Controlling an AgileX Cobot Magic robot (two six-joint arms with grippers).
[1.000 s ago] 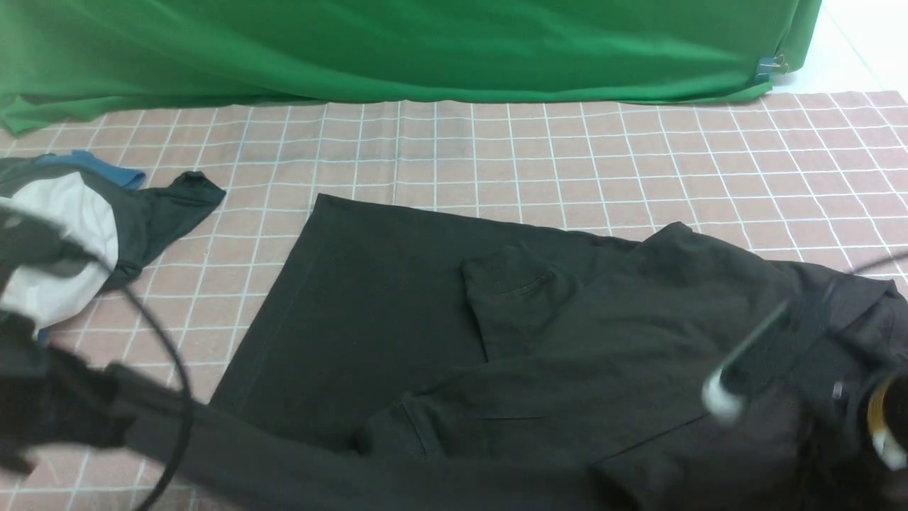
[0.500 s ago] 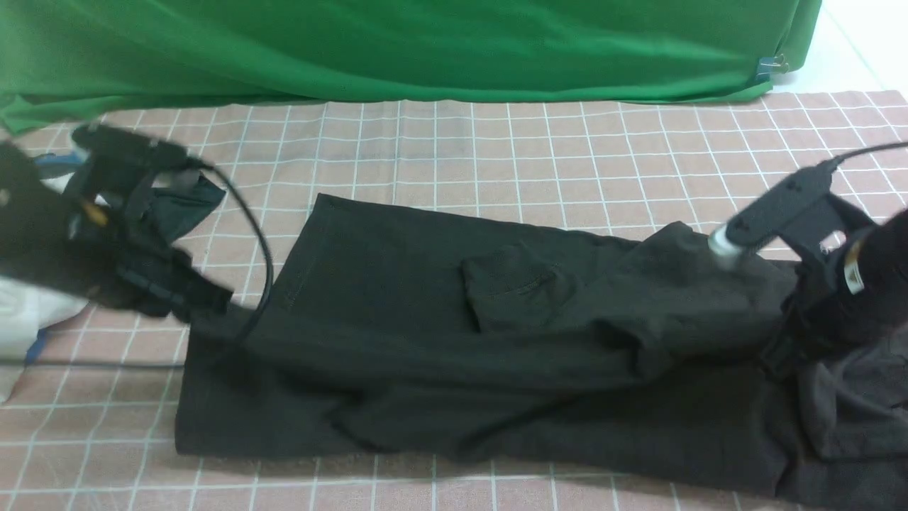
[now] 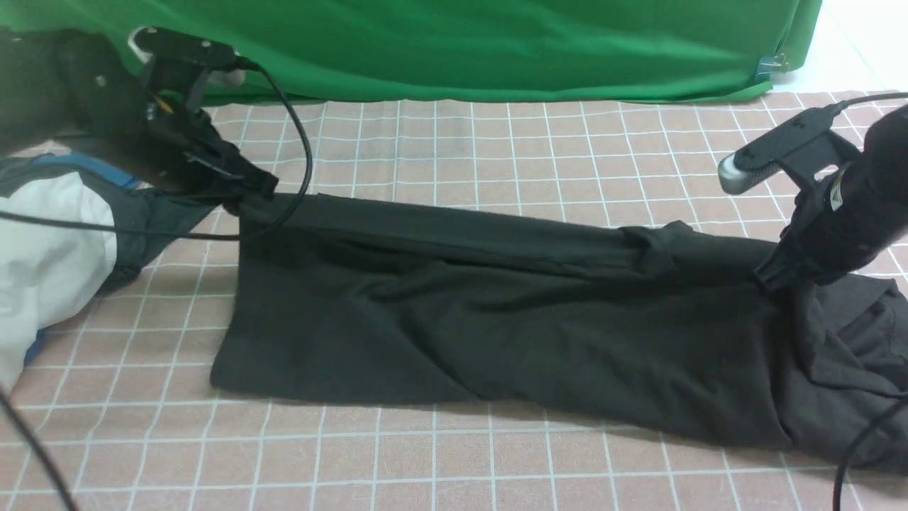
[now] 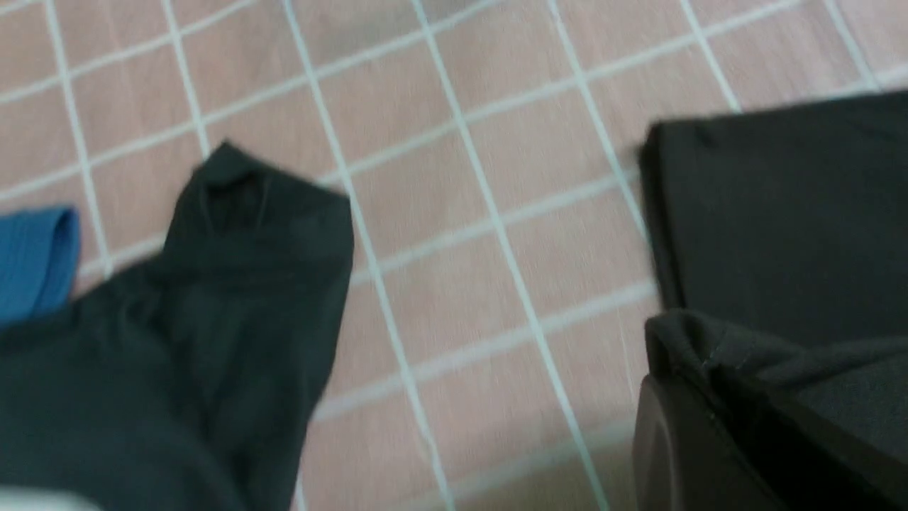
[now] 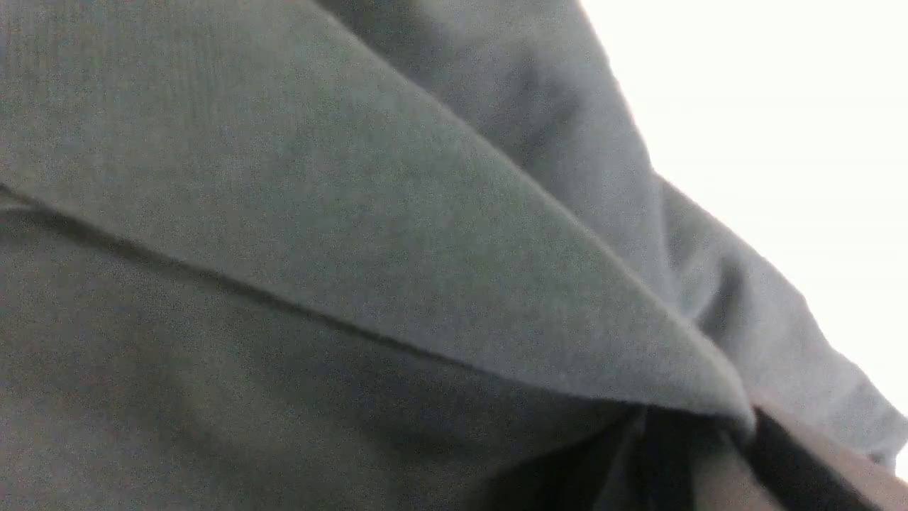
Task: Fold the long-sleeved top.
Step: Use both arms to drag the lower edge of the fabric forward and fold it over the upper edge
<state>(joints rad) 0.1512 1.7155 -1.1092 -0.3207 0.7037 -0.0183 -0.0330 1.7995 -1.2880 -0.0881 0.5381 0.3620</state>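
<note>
Both ends of the long-sleeved top point(image 3: 461, 319) look pinched: left gripper point(image 3: 245, 188), right gripper point(image 3: 770, 280), long axis spanning between them

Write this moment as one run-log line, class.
left gripper: shut on long-sleeved top | right gripper: shut on long-sleeved top | fold: lengthwise, not yet released

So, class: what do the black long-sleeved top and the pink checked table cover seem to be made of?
Large black long-sleeved top: soft matte knit, probably cotton jersey; it drapes in loose folds and shows fine knit grain close up. Pink checked table cover: likely thin woven cloth, matte, with faint creases.
</note>
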